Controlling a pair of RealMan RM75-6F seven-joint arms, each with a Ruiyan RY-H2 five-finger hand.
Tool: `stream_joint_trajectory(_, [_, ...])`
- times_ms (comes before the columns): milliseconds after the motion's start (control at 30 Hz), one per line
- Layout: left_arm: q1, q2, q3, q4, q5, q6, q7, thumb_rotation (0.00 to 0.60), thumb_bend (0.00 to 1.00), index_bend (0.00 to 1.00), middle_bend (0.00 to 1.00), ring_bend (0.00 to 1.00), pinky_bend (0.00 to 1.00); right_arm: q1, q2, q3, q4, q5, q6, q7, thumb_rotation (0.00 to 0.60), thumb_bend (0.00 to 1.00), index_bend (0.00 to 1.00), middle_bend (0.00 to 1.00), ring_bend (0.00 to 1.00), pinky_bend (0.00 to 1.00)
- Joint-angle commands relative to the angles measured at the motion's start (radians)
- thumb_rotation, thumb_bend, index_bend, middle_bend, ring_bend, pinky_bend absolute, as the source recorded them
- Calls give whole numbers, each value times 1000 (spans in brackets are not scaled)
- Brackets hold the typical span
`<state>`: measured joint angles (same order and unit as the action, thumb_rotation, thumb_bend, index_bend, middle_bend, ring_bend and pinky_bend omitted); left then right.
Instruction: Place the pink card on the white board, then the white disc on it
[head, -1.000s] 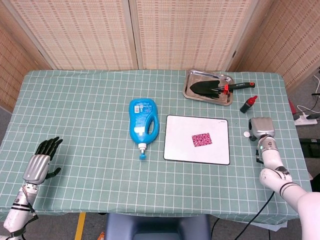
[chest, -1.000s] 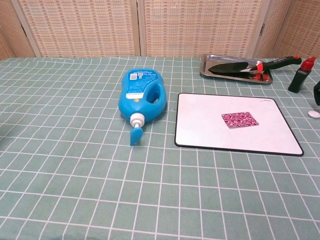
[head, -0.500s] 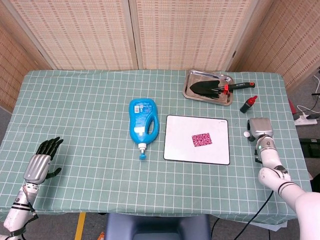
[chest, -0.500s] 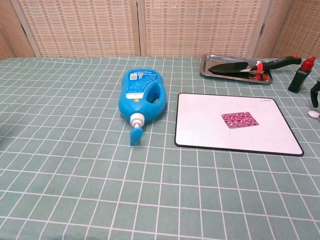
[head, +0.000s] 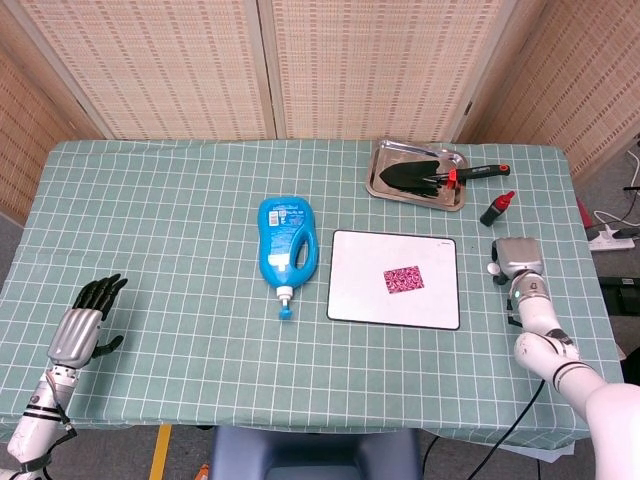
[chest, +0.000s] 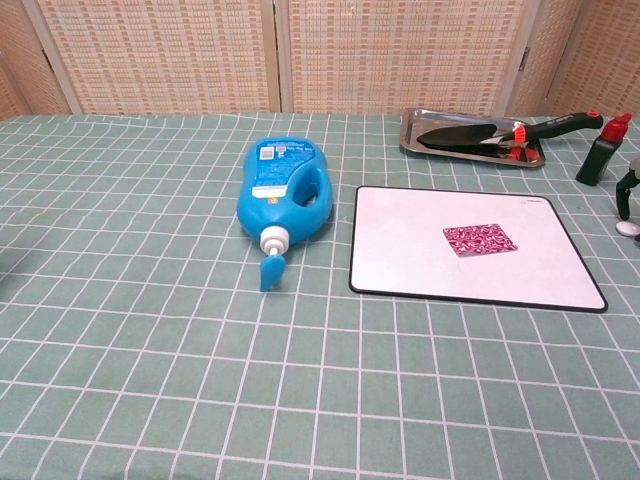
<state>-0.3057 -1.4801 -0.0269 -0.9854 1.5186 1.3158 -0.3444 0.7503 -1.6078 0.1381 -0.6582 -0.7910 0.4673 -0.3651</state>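
Right hand (head: 519, 256) hovering palm-down over white disc (chest: 628, 228), just off white board (head: 394, 279) right edge; grip state unclear, fingers mostly hidden. Left hand (head: 82, 325) held still near-left above table (head: 170, 210), fingers spread, empty. Pink card (head: 404, 279) lying on board.

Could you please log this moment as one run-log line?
pink card: on white board | white disc: on table | right hand: over disc | left hand: idle
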Motion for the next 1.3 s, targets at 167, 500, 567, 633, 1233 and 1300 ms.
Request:
stream_joint_trajectory(167, [0,0,0,0,0,-1,-2,600,191,0,0,0,0,2,-6,2,7,3,-4,-4,600,258,450,974,927,982])
stream_joint_trajectory(500, [1,0,3,1,4,3,-3,600,191,0,0,0,0,13,-24,8,34,2,-25,-2,600,258,466,973,928,981])
stream_joint_trajectory(567, [0,0,4,2,4,1,-5,600,191,0,0,0,0,15,-26,9,38,0,-28,0,600,259,476,973,928,981])
stream_joint_trajectory(633, [0,0,5,3,4,-1,-7,600,191,0,0,0,0,16,-29,11,42,-1,-31,2,600,262,485,973,927,981])
stream_joint_trajectory(1233, [-4,2,4,5,2,-9,-20,600,191,0,0,0,0,24,19,23,-60,-22,25,-8,600,274,515,974,927,981])
stream_joint_trajectory(1300, [-3,4,4,2,1,-8,-22,600,191,0,0,0,0,28,38,25,-120,-27,51,-20,600,274,517,974,927,981])
